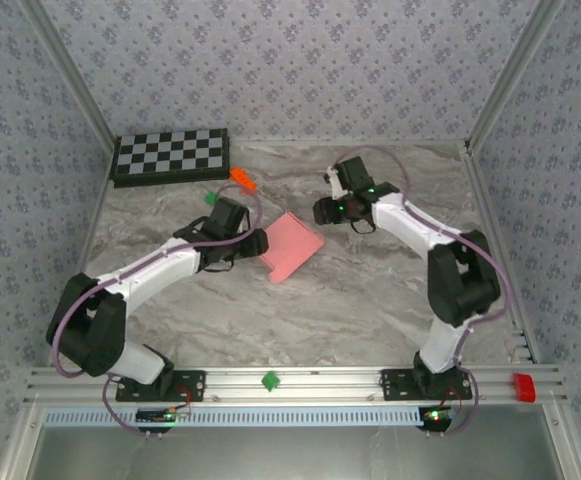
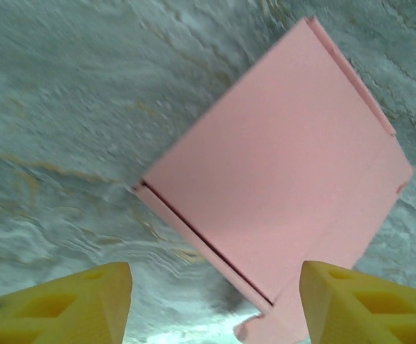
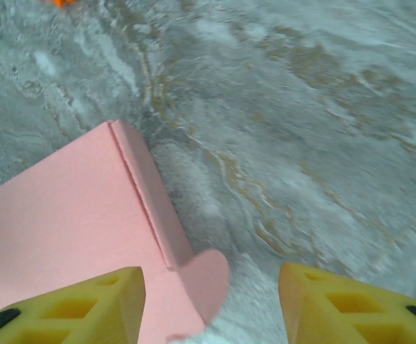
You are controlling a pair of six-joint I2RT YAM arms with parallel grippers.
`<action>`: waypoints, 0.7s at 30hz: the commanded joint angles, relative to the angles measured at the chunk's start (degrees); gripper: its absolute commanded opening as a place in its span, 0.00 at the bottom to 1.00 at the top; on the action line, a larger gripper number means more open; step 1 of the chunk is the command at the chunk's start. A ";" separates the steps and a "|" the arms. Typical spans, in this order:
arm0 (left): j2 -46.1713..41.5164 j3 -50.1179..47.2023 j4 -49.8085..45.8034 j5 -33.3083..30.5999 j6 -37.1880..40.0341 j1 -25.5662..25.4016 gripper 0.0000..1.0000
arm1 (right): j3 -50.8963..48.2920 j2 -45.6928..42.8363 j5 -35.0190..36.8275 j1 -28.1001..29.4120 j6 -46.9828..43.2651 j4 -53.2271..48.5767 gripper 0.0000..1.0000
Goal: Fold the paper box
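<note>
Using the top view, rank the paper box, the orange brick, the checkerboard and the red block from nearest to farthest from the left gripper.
From the left gripper:
1. paper box, just right of its fingertips.
2. orange brick, behind it, toward the back.
3. checkerboard, in the back left corner.
4. red block, at the near edge, far right.

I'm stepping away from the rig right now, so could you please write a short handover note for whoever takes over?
Left gripper: open, empty, at the paper box's left edge.
Right gripper: open, empty, at the box's far right corner.
Box: lying flat on the table, between the two arms.
Done: the body looks folded into a shallow box.
Left: a rounded tab sticks out untucked; tuck it in and check the closure.
</note>
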 commanded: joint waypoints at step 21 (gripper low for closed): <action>21.20 16.45 5.20 24.31 24.42 10.04 0.70 | -39.80 -31.93 -1.28 -2.71 16.62 11.42 0.56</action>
